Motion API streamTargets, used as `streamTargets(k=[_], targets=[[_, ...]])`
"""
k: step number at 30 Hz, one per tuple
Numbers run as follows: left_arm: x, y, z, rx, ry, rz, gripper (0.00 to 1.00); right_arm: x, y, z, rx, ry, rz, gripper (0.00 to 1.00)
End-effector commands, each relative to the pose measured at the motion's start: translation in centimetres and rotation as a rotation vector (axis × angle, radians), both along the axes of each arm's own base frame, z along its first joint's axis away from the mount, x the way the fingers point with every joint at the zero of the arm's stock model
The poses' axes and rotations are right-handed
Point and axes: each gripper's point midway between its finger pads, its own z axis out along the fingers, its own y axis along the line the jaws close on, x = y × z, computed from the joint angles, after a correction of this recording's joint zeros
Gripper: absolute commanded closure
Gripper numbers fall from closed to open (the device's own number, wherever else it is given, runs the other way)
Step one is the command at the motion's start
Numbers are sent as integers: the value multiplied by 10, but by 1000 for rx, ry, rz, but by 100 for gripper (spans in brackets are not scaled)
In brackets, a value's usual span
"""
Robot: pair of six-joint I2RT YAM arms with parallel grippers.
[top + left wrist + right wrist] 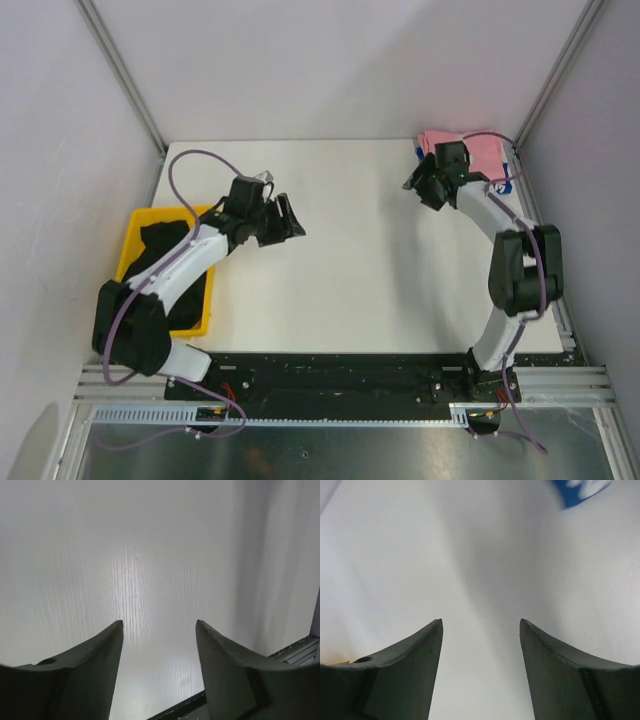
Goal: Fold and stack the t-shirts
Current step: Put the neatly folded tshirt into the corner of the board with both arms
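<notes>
A folded pink t-shirt lies at the back right corner of the white table, with an edge of a blue t-shirt showing beneath it. A corner of the blue t-shirt with white lettering shows at the top of the right wrist view. Black t-shirts fill the yellow bin. My right gripper hangs just in front of the pink stack, open and empty. My left gripper is over the table beside the bin, open with nothing between its fingers.
The yellow bin stands at the left table edge. A metal frame rail shows at the table's edge in the left wrist view. White walls close in the back and both sides.
</notes>
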Motion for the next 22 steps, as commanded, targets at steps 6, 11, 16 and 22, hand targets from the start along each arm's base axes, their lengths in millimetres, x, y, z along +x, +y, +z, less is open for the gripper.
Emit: streamTargets(k=[6,11,16,22], targets=[[-38,29,28,55,-197,-46,2,-119,95,86,-14,-178,284,25],[-61,40,26,58,-241,-54,1,-173,120,97,-32,-261,367,8],[-71,50,31,65,-293,-28,0,-194,120,91,-57,-276,376,1],[-71,50,35,62,-301,-33,1,-192,119,97,-38,-303,353,1]])
